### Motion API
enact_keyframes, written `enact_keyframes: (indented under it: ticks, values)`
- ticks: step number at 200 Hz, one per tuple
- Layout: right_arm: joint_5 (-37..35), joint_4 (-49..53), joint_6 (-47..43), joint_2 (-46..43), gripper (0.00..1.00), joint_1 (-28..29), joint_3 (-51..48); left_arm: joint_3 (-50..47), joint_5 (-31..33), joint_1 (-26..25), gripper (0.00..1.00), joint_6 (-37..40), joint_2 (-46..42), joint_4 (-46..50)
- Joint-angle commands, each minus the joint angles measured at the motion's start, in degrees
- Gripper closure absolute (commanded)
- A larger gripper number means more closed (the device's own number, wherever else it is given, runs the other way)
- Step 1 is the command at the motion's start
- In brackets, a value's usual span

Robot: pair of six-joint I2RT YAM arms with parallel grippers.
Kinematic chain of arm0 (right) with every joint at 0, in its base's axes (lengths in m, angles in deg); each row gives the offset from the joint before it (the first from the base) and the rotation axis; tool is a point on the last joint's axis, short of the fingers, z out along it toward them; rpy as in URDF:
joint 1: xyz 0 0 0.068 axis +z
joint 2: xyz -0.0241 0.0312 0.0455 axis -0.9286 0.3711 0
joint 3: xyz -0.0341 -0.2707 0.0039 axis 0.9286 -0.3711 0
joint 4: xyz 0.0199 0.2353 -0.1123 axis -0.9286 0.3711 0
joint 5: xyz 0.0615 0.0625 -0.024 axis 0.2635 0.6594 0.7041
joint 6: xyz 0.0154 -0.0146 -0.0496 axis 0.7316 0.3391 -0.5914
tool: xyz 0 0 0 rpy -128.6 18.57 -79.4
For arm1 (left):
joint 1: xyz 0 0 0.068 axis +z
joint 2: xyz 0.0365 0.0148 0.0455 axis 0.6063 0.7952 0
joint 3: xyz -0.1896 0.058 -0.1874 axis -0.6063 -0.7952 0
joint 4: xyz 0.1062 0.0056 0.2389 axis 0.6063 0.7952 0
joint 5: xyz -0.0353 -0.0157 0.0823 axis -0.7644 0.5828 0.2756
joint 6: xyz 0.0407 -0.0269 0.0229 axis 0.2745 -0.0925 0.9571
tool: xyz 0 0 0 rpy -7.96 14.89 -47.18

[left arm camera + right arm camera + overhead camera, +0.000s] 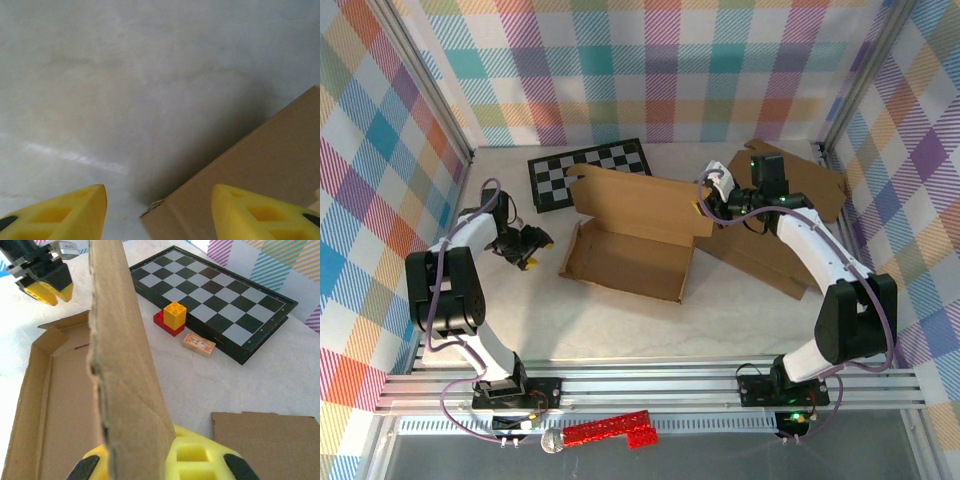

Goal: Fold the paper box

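No wording, number or brand could be read anywhere. The nearest thing to lettering was faint reddish print on the top face of a small tan block (pixel 198 345), which lay just beside the chessboard (pixel 235 315) and near the red and yellow bricks (pixel 172 317); its marks were too blurred to make out. The brown faces of the paper box (pixel 125 365) were plain cardboard with no legible print
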Motion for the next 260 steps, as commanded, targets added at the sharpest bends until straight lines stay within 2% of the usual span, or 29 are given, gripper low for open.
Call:
enact_keyframes:
  ticks: [1,63,115,133,159,203,260]
  values:
    - [5.09,1.91,-0.12,-3.82,1.0,-0.64,2.41,1.31,-7.23,1.89,0.44,1.08,1.67,-5.75]
    - [5.72,2.46,0.76,-5.28,1.0,-1.27,1.13,3.75,-16.09,2.07,0.5,1.39,12.03,-11.99]
    - [5.87,1.8,1.29,-3.61,1.0,-1.33,1.53,-2.75,-25.33,0.02,0.5,-3.63,13.31,-27.21]
    - [5.71,1.77,1.34,-2.97,1.0,-1.37,1.48,-5.93,-26.87,-0.13,0.51,-7.41,12.3,-33.82]
    - [5.72,2.04,1.09,-1.82,1.0,-1.53,1.42,-8.78,-27.02,-0.1,0.52,-9.91,9.39,-37.64]
    - [5.4,0.76,2.13,0.52,1.0,-1.88,0.9,-14.83,-30.53,-0.37,0.52,-20.1,6.85,-51.33]
    - [4.96,-0.09,2.91,2.23,1.0,-2.06,0.75,-17.15,-33.14,-1.61,0.51,-19.82,3.36,-50.52]
